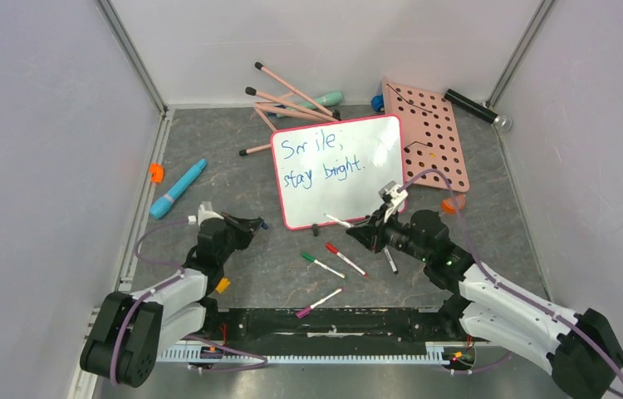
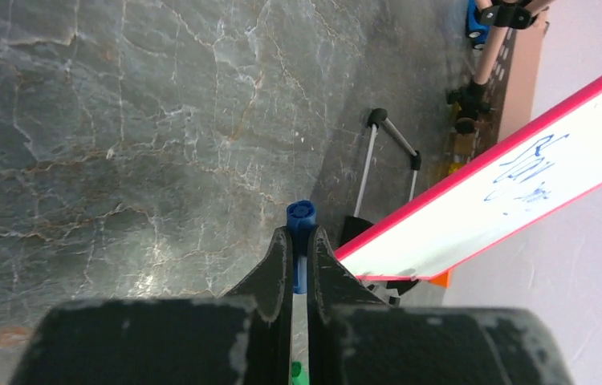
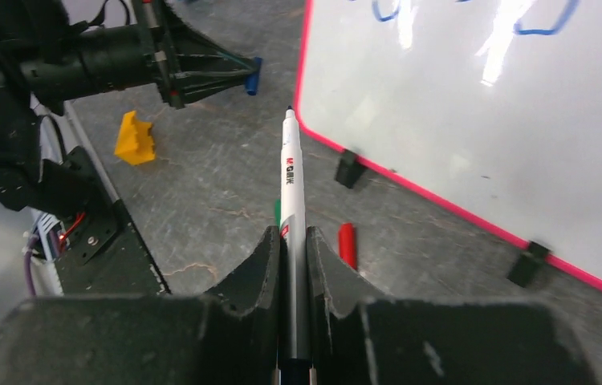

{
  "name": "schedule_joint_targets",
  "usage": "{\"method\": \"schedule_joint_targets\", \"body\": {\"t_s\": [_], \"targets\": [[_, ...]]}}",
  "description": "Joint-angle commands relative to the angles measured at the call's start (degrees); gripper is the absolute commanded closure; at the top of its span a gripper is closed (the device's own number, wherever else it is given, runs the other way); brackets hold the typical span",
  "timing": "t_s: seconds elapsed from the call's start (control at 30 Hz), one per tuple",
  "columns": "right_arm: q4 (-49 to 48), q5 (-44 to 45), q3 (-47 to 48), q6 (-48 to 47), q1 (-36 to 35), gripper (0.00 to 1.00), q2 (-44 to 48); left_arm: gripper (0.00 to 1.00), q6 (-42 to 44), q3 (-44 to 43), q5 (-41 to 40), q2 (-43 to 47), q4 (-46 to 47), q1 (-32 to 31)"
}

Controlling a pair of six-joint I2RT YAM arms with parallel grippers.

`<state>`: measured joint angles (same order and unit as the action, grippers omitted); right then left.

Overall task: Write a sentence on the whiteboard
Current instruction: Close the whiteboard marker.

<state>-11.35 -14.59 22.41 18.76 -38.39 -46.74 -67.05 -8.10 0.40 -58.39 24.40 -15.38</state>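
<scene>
Left hand [image 2: 299, 241] clamps a blue cap [image 2: 300, 215], mostly hidden. Right hand [image 3: 292, 237] grips a marker [image 3: 290, 172]. The whiteboard [image 3: 474, 120] and sentence [image 3: 540, 21] are cut off.

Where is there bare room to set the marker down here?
Bare tabletop between the teal pen and the left edge of the whiteboard, and right of the right arm below the pegboard. Crowded: loose markers in front of the whiteboard, pink sticks behind it.
</scene>
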Motion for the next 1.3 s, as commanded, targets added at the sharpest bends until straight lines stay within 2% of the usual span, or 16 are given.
{"method": "schedule_joint_targets", "body": {"t_s": [0.0,0.07,0.1,0.23,0.5,1.13,1.27], "targets": [[-13.64,5.42,-1.4,0.53,-7.78,1.0,-4.2,0.98,-0.67,1.89,3.78,0.66,22.34,1.71],[-17.93,7.94,-2.52,0.67,-11.35,1.0,-6.85,0.98,3.57,-1.24,4.8,3.29,12.54,1.84],[-19.78,9.29,-3.1,0.94,-12.61,1.0,-8.01,0.98,4.03,-1.42,4.64,4.32,11.32,1.84],[-26.2,16.29,-4.64,1.09,-17.62,1.0,-11.86,0.98,1.78,3.99,3.06,8.43,17.8,1.84],[-35.45,22.7,-3.61,2.61,-22.02,1.0,-21.45,0.98,0.96,5.34,0.6,17.1,10.62,1.84],[-36.5,21.46,8.99,-0.08,-24.41,1.0,-37.34,0.98,-2.88,6.06,3.68,12.7,15.49,1.83],[-37.19,21.01,9.49,-2.71,-24.36,1.0,-38.17,0.98,-10.52,7.64,2.23,11.42,16.45,1.81]]}}
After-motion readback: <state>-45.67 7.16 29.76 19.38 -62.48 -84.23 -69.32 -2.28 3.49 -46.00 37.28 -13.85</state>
